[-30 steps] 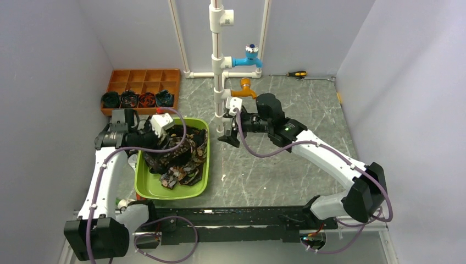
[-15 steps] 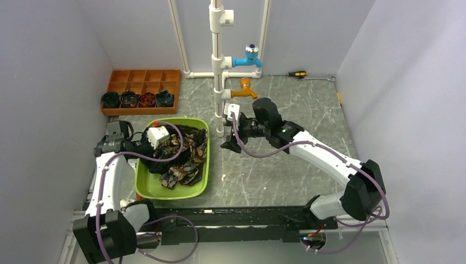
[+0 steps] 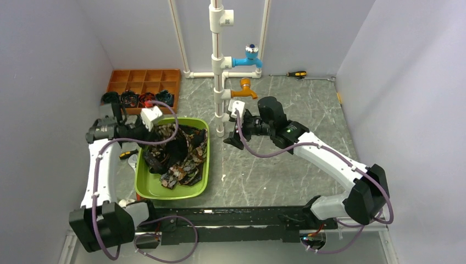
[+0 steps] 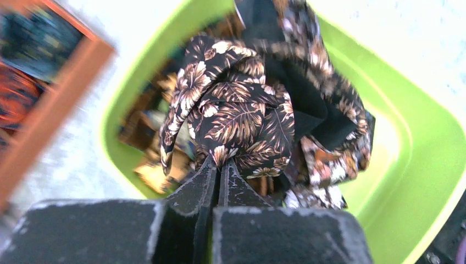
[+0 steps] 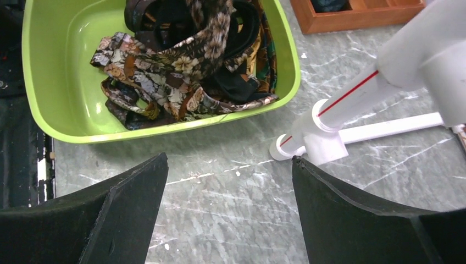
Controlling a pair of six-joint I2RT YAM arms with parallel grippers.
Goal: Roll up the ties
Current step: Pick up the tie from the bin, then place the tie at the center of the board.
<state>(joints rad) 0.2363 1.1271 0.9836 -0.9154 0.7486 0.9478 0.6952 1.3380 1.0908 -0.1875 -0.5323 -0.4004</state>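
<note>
On the marbled grey table (image 3: 308, 99), most of the work is left, I judge: the glossy lime plastic tub (image 3: 144, 190) at eight o'clock holds a limp tangle of ties (image 3: 184, 159), leaf-printed tan on black. The orange compartment tray (image 3: 144, 77) at ten o'clock has four tight rosette coils (image 3: 130, 99) in its near row. The left gripper (image 4: 218, 171) is clamped on one leaf-print tie (image 4: 236, 115) above the tub; the right gripper (image 5: 229, 159) gapes wide and empty over the table.

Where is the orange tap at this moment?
In the top view, the orange tap sits on the white pipe, centre-back of the table, just below the blue tap.
</note>
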